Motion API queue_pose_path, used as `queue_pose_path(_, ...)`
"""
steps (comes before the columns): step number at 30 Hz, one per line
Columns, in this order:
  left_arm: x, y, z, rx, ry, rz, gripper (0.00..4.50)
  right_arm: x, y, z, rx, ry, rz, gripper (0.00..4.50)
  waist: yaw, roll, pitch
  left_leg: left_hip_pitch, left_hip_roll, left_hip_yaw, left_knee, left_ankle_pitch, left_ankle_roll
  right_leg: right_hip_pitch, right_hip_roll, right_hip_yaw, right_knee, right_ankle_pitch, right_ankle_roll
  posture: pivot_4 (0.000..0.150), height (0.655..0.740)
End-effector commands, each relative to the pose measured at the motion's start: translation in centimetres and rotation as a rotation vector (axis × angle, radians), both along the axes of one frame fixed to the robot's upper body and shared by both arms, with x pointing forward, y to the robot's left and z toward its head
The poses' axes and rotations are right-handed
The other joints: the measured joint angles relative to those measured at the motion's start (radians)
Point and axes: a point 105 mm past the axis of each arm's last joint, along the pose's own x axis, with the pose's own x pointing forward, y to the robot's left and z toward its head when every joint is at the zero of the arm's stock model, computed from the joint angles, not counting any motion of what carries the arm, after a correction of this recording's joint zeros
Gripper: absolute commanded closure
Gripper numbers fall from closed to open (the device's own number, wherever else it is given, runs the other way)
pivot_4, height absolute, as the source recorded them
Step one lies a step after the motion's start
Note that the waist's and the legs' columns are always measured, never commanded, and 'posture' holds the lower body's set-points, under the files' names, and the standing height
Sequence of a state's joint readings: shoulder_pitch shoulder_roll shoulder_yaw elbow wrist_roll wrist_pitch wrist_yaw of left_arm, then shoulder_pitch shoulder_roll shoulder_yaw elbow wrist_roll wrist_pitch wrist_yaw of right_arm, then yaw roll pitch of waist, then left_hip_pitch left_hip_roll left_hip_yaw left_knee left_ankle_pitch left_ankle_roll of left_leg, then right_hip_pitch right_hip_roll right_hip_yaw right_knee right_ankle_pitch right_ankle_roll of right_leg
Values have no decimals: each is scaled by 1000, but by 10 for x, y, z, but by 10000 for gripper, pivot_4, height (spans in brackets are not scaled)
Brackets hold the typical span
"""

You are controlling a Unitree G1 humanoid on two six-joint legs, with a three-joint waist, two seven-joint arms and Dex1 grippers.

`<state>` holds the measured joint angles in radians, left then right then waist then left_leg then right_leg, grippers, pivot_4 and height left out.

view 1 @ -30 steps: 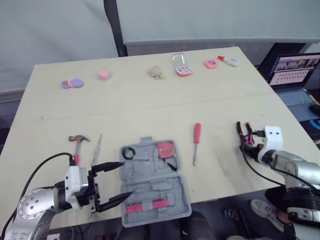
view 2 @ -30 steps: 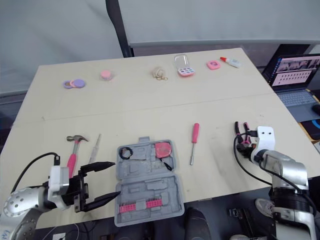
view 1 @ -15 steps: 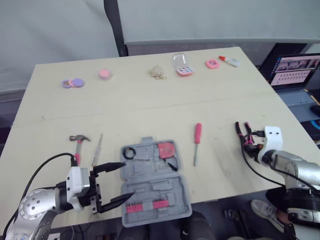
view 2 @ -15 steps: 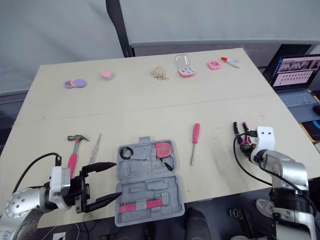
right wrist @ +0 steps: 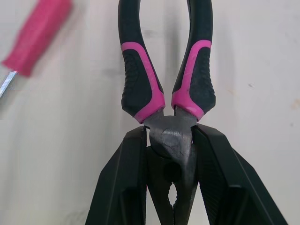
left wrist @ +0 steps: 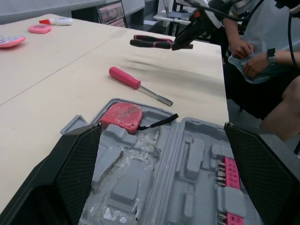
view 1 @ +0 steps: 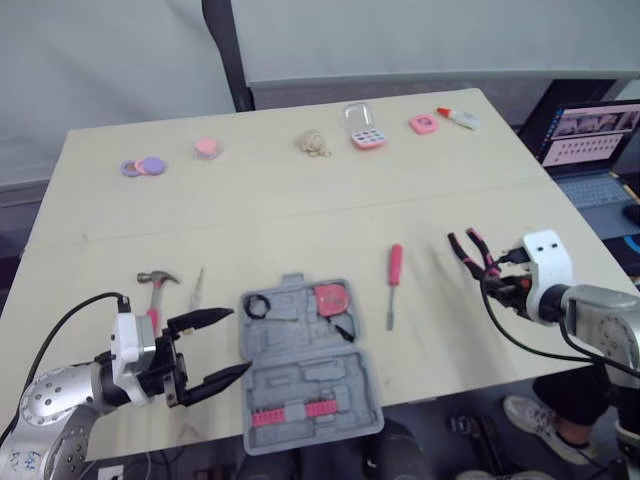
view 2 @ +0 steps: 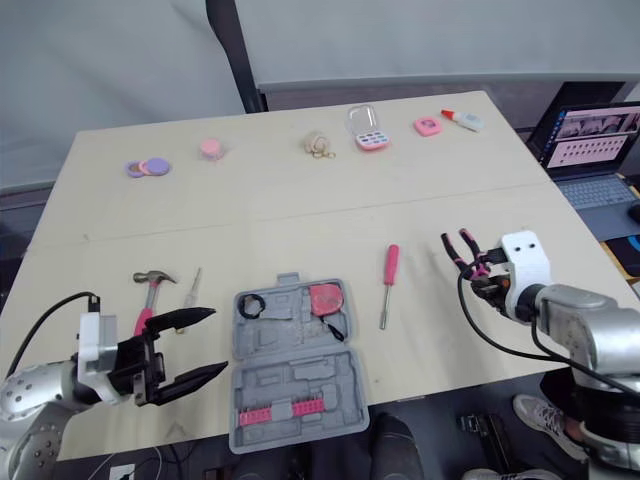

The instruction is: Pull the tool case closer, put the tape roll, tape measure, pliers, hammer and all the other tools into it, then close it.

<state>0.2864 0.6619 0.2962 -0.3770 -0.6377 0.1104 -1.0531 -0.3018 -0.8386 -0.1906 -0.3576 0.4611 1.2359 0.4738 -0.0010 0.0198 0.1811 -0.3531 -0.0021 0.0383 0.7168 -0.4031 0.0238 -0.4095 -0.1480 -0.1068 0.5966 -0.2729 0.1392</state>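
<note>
So the right claw (right wrist: 169, 133) is clenched on the pliers (right wrist: 199, 70), pinching them at the metal head. The pink-and-black handles stick straight out ahead of the fingers, angled away from the robot and a bit toward its left. They look lifted well clear of the tabletop (view 1: 300, 210), though I wouldn't swear to it.

The tool case (view 1: 305, 365) lies open near the front edge, well to the left of that claw and a little closer to the robot. The screwdriver (view 1: 394, 270) lies between them. That's what the next move turns on, I'd say: carry the pliers leftward over the screwdriver, and probably turn them so their long axis fits a slot.

The left claw (view 1: 240, 342) is spread wide with nothing in it, just beside the case's left edge. It's much nearer the case, and the hammer (view 1: 157, 280) too.
</note>
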Motion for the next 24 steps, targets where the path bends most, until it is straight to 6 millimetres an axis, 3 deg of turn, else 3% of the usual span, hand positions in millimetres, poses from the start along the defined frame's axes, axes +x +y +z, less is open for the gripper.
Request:
queue_pose_path(1, -4, 7, 2, 17, -11, 10, 0, -5, 38, 28, -24, -46, 224, 35544, -2, 0, 0, 0, 0, 0, 0, 0, 0, 0, 0, 0, 0, 0, 0, 1500, 7287)
queue_pose_path(7, -12, 22, 2, 50, -11, 63, 0, -9, 91, 44, -30, -16, 502, 35544, -2, 0, 1, 0, 0, 0, 0, 0, 0, -1, 0, -1, -1, 0, 0, 1500, 7287)
queue_pose_path(12, -25, 31, 2, 69, 2, 104, 0, -19, 125, 43, -43, 91, 674, 35544, -3, 0, 2, -1, 2, -1, 0, 0, 0, -1, 0, -1, -2, 0, 0, 1500, 7287)
queue_pose_path(19, -44, 45, 2, 84, 43, 138, 0, -42, 154, 37, -158, 278, 863, 35544, -4, -1, 2, -3, 3, -2, -1, 0, 0, -2, -1, -2, -4, 0, 0, 1500, 7287)
queue_pose_path(24, -55, 58, -2, 114, 69, 148, 0, -51, 170, 40, -228, 308, 969, 35544, -4, -1, 2, -3, 4, -2, -1, -1, 0, -3, -1, -2, -3, 0, 0, 1500, 7287)
